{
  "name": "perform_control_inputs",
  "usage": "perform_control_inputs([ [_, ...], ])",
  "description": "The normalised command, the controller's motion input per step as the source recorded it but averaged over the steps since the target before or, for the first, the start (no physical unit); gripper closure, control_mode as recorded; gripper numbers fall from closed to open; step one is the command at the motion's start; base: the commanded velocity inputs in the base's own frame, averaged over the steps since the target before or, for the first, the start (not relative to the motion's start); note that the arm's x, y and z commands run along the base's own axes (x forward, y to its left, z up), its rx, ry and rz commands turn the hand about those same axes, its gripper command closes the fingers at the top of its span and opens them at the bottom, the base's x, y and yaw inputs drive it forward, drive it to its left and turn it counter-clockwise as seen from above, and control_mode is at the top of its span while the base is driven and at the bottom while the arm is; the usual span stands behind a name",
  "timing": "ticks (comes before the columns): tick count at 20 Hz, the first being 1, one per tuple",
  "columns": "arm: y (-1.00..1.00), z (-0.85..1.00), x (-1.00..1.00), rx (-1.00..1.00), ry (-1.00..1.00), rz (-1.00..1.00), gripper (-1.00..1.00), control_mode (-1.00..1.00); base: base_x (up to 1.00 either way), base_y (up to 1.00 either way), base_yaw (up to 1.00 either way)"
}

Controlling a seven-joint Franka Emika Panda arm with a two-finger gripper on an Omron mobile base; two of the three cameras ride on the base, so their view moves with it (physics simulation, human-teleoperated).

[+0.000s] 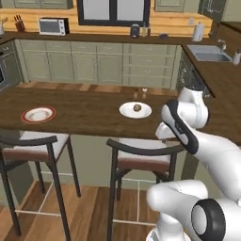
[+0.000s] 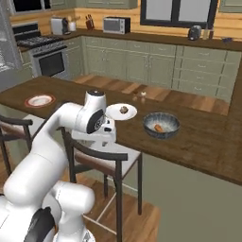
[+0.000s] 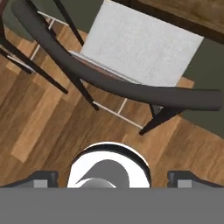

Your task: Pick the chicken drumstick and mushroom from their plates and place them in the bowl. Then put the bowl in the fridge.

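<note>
The gripper [image 3: 112, 179] hangs with jaws spread wide and empty above the floor behind a stool's backrest. In the right base view the chicken drumstick [image 2: 159, 127] lies in the bowl [image 2: 161, 125] at centre right, while the mushroom [image 2: 124, 109] sits on the white plate [image 2: 121, 112] just left of it.

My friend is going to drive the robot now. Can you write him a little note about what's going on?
Gripper: open, holding nothing, pointing down over the floor behind a stool at the counter.
Chicken drumstick: already in the bowl on the counter.
Mushroom: still on the plain white plate.
Red-rimmed plate: looks bare, at the counter's far left.
Done: drumstick in bowl.
Left: move the mushroom into the bowl, then put the bowl in the fridge.
</note>
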Motion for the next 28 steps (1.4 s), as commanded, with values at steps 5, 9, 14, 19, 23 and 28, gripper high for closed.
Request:
perform_control_inputs([
  [5, 0.00, 0.00, 0.00, 0.00, 0.00, 0.00, -1.00, 1.00, 0.92, -0.02, -0.46],
  [9, 0.00, 0.00, 0.00, 0.00, 0.00, 0.00, -1.00, 1.00, 0.20, 0.36, -0.68],
  [14, 0.00, 0.00, 0.00, 0.00, 0.00, 0.00, -1.00, 1.00, 0.37, 0.69, -0.61],
  [19, 0.00, 0.00, 0.00, 0.00, 0.00, 0.00, -1.00, 1.00, 0.55, 0.94, 0.04],
  [23, 0.00, 0.00, 0.00, 0.00, 0.00, 0.00, -1.00, 1.00, 0.54, 0.51, 0.60],
  [28, 0.00, 0.00, 0.00, 0.00, 0.00, 0.00, -1.00, 1.00, 0.77, 0.43, 0.29],
])
